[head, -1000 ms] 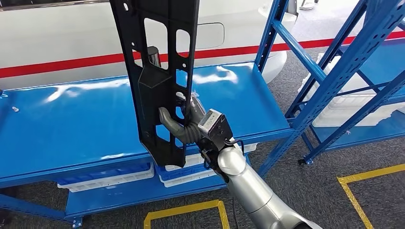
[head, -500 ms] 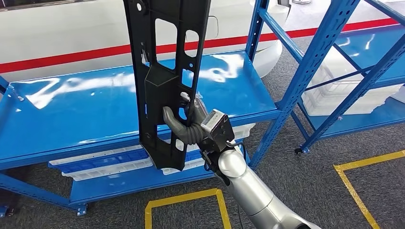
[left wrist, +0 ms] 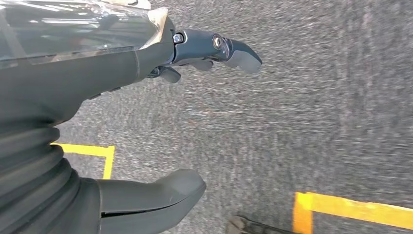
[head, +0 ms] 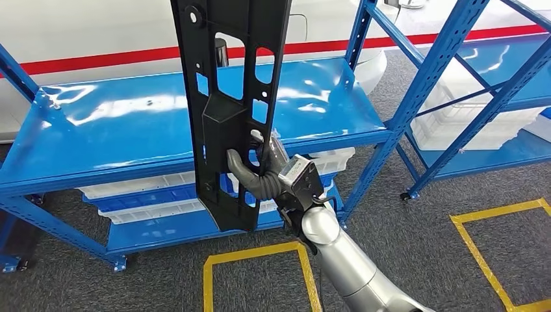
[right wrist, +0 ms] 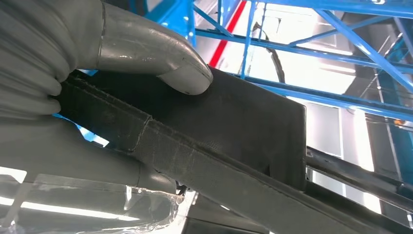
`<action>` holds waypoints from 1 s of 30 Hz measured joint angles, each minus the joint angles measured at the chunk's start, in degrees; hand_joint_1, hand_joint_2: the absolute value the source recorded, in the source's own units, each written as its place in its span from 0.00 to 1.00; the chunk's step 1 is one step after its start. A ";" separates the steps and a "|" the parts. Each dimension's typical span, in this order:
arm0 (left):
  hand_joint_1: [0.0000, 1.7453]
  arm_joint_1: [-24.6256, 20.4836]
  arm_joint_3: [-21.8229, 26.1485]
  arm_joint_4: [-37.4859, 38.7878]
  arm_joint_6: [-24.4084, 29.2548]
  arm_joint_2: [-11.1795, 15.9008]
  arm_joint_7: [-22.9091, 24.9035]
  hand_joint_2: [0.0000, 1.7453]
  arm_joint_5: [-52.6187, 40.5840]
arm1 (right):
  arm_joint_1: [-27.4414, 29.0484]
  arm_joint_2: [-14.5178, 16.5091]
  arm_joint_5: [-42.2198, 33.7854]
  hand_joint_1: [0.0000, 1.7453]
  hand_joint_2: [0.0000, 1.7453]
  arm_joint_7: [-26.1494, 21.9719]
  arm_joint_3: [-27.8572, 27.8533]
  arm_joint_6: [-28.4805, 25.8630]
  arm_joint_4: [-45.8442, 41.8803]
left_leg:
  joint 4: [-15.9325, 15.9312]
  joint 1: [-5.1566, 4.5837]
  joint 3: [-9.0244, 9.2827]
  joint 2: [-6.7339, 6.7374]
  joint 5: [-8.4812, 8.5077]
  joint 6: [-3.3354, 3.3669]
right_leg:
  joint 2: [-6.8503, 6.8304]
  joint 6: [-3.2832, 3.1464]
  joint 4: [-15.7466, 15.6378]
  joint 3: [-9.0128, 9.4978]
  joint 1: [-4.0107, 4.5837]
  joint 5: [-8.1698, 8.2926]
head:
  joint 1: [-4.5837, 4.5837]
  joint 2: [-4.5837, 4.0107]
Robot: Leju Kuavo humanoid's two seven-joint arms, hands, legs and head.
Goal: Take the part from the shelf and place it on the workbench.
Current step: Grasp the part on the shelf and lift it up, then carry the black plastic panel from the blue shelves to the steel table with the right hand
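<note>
A long black plastic part (head: 229,97) with several cut-outs stands upright in front of me, reaching past the top of the head view. My right hand (head: 260,172) grips it near its lower end, thumb hooked across its face. In the right wrist view the thumb (right wrist: 160,61) presses on the black part (right wrist: 234,126). Behind the part lies the blue workbench (head: 117,130), its glossy top bare. My left hand (left wrist: 146,117) hangs over grey carpet, fingers apart, holding nothing.
White trays (head: 146,201) sit on the bench's lower shelf. A blue shelf rack (head: 455,71) with white bins (head: 474,130) stands at the right. Yellow floor tape (head: 253,266) marks boxes on the grey carpet. A white car stands behind a red barrier belt.
The whole view has shifted: the workbench now sits more squarely ahead and its left post has come into view. The part stays upright in my right hand.
</note>
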 joint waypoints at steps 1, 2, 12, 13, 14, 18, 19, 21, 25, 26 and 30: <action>0.00 0.00 0.00 0.00 0.00 -0.02 0.00 1.00 0.00 | 0.08 -0.07 0.00 1.00 1.00 0.00 0.00 0.00 0.00 | 0.04 -0.12 -0.89 0.01 0.66 -0.02 | 0.01 0.43 1.27 0.55 0.06 0.01 | -0.01 0.00; 0.00 0.00 0.00 0.00 0.00 -0.05 0.00 1.00 0.00 | 0.14 -0.12 -0.01 1.00 1.00 0.00 0.00 0.00 0.00 | 0.07 -0.24 -1.68 0.02 1.28 -0.07 | 0.01 0.87 0.30 2.22 0.14 0.85 | -0.01 0.00; 0.00 0.12 0.00 0.00 0.01 -0.28 0.00 1.00 0.00 | -0.06 0.10 0.00 1.00 1.00 -0.02 0.01 0.00 -0.33 | 3.44 0.03 -5.50 -0.20 0.27 -2.98 | -0.14 -2.55 -18.22 13.26 0.17 4.11 | -0.15 0.00; 0.00 0.13 0.00 0.00 0.01 -0.27 0.00 1.00 0.00 | -0.06 0.18 0.00 1.00 1.00 -0.02 0.02 0.00 -0.33 | 6.76 0.13 -6.53 -0.24 -2.78 -3.31 | -0.20 -2.81 -18.16 12.62 0.26 4.76 | -0.19 0.00; 0.00 0.13 0.00 0.00 0.00 -0.27 0.00 1.00 0.00 | -0.01 0.23 -0.02 1.00 1.00 -0.02 0.02 0.00 -0.33 | 10.69 0.23 -7.53 -0.25 -5.39 -3.63 | -0.23 -2.90 -18.07 11.82 0.28 5.38 | -0.21 0.00; 0.00 0.13 0.00 0.00 0.02 -0.22 -0.02 1.00 -0.01 | 0.38 0.25 -0.58 1.00 1.00 -0.51 -0.02 0.43 -0.33 | 13.57 0.79 -4.77 -0.20 -4.70 -4.33 | -0.31 -2.30 -17.11 8.79 0.24 7.06 | -0.22 0.00; 0.00 0.09 0.00 0.00 0.03 -0.19 -0.06 1.00 -0.02 | 0.45 0.25 -0.73 1.00 1.00 -0.75 -0.05 0.60 -0.33 | 9.73 0.97 -1.86 -0.20 -3.76 -4.36 | -0.31 -2.06 -16.68 8.16 0.20 7.29 | -0.23 0.00; 0.00 0.00 0.00 0.00 0.04 -0.18 -0.16 1.00 -0.07 | 0.51 0.28 -0.85 1.00 1.00 -1.29 -0.22 0.92 -0.33 | 2.70 0.91 2.96 -0.34 -3.49 -4.07 | -0.32 -1.41 -15.93 7.13 0.34 7.76 | -0.19 0.00; 0.00 -0.01 0.00 0.01 0.05 -0.25 -0.32 1.00 -0.17 | 0.61 0.29 -0.75 1.00 1.00 -2.15 -0.69 1.34 -0.33 | 0.35 0.27 3.20 -0.37 -2.98 -2.16 | -0.33 0.27 -15.47 6.26 0.54 8.70 | -0.14 0.00; 0.00 -0.03 0.00 0.02 0.05 -0.28 -0.33 1.00 -0.17 | 0.65 0.25 -0.69 1.00 1.00 -2.23 -0.80 1.39 -0.33 | 0.12 0.26 2.79 -0.23 -2.36 -1.40 | -0.27 0.32 -14.54 5.65 0.54 7.85 | -0.07 0.00; 0.00 -0.04 0.00 0.02 -0.03 -0.32 -0.93 1.00 -0.34 | 0.88 -0.02 0.45 1.00 1.00 -3.07 -1.14 2.05 -0.33 | -0.19 0.30 0.15 0.04 -0.08 -0.19 | -0.03 -0.35 -2.22 1.36 0.47 0.06 | 0.20 0.00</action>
